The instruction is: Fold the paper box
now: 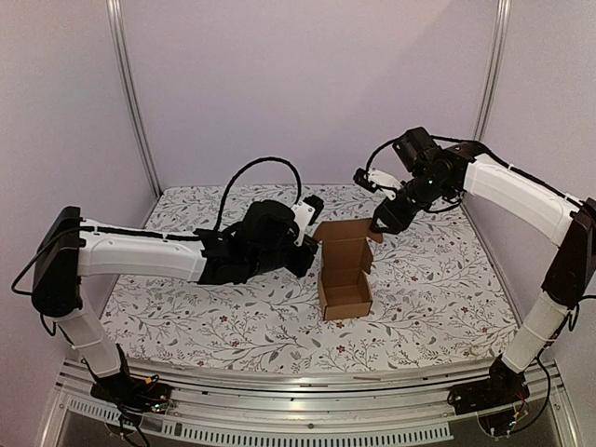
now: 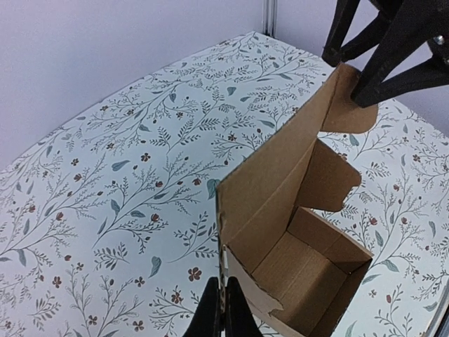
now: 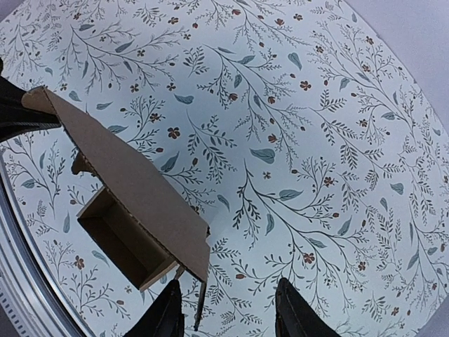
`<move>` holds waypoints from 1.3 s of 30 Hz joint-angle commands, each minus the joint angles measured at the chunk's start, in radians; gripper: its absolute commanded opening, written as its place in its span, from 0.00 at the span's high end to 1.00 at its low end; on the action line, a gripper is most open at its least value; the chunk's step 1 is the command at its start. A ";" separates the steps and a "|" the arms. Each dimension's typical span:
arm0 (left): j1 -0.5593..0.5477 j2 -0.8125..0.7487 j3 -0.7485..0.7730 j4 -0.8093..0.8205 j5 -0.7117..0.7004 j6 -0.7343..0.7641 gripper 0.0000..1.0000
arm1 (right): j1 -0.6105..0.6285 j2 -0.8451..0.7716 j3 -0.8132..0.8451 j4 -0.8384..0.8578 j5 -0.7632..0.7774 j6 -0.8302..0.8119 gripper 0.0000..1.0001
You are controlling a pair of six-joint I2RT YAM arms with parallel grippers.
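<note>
The paper box [image 1: 345,277] is a brown carton standing open on the floral cloth, with its lid [image 1: 346,233] raised at the back. My left gripper [image 1: 304,248] is at the box's left side and is shut on the left flap of its raised lid; this shows in the left wrist view [image 2: 224,316]. My right gripper [image 1: 385,220] is open at the lid's upper right corner. In the right wrist view the lid's corner [image 3: 200,256] lies just beside the left finger of that gripper [image 3: 228,316], and nothing is held.
The floral cloth [image 1: 438,279] covers the table. White walls with metal posts [image 1: 130,102] close the back and sides. A metal rail [image 1: 307,382] runs along the near edge by the arm bases.
</note>
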 commanded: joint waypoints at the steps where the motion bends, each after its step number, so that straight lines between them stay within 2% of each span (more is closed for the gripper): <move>1: -0.014 0.023 0.022 -0.011 -0.022 0.014 1.00 | 0.000 0.030 0.022 -0.031 -0.037 0.058 0.56; 4: -0.015 0.022 0.020 -0.008 -0.031 0.013 1.00 | 0.000 0.022 0.029 -0.036 -0.028 0.069 0.56; 6: -0.014 0.022 0.018 -0.002 -0.033 0.012 1.00 | 0.000 0.021 0.038 -0.047 -0.030 0.077 0.60; 11: -0.015 0.028 0.017 0.016 -0.034 0.001 1.00 | 0.001 0.074 0.070 -0.084 -0.054 0.105 0.84; 16: -0.018 0.030 0.005 0.040 -0.040 -0.022 1.00 | 0.000 0.113 0.087 -0.081 -0.078 0.148 0.99; 24: -0.028 0.003 -0.040 0.088 -0.069 -0.032 0.96 | 0.001 0.134 0.107 -0.041 -0.076 0.167 1.00; 26: -0.027 -0.024 -0.060 0.084 -0.088 -0.036 0.86 | 0.000 0.140 0.118 -0.022 -0.067 0.165 1.00; 28: -0.030 -0.069 -0.088 0.083 -0.106 -0.040 0.81 | 0.001 0.140 0.118 0.009 -0.066 0.162 1.00; 31: -0.036 -0.156 -0.183 0.119 -0.138 -0.057 0.76 | 0.004 0.139 0.118 0.064 -0.057 0.140 1.00; 34: -0.038 -0.250 -0.303 0.178 -0.158 -0.094 0.75 | 0.009 0.145 0.115 0.104 -0.061 0.122 1.00; 39: -0.038 -0.277 -0.489 0.338 -0.211 -0.181 0.75 | 0.020 0.149 0.097 0.151 -0.070 0.123 1.00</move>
